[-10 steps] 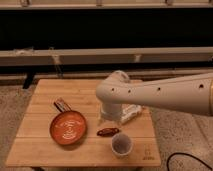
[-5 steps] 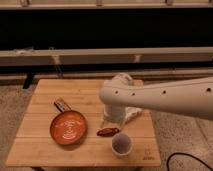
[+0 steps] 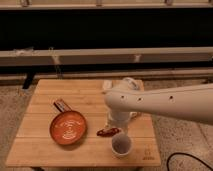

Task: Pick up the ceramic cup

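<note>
The ceramic cup (image 3: 121, 145) is small, round and pale, with a darker inside. It stands upright near the front edge of the wooden table (image 3: 40, 150), right of the middle. My white arm (image 3: 170, 102) reaches in from the right. My gripper (image 3: 119, 121) hangs from the arm's end, just behind and above the cup, apart from it. The arm hides part of the gripper.
An orange plate with white swirls (image 3: 68, 127) lies left of the cup. A small reddish-brown item (image 3: 108, 132) lies between plate and cup. A brown bar (image 3: 61, 105) lies behind the plate. A white object (image 3: 129, 83) shows behind the arm. A dark cable (image 3: 187, 162) lies on the floor at right.
The arm's end has come down a little and nearer to the cup. The cup, plate and other things have not moved.
</note>
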You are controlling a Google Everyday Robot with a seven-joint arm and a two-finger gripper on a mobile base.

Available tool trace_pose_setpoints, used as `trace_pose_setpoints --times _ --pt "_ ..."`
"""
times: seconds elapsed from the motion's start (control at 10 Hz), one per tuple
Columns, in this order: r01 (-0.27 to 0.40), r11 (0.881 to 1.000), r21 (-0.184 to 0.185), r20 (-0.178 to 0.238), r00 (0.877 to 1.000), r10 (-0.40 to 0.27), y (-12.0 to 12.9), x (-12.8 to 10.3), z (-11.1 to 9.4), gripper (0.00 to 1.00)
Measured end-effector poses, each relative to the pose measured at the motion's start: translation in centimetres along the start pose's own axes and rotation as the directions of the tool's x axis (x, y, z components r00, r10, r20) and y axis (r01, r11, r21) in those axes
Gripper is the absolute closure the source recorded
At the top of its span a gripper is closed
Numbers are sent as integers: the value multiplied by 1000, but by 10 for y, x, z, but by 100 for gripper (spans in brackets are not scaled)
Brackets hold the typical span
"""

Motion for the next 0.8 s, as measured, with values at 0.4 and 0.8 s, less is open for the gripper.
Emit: trace_pose_setpoints --times 0.4,0.8 --pt "-29 1000 2 -21 999 29 2 -3 17 35" --pt "-44 999 11 -37 998 45 -5 -2 25 30"
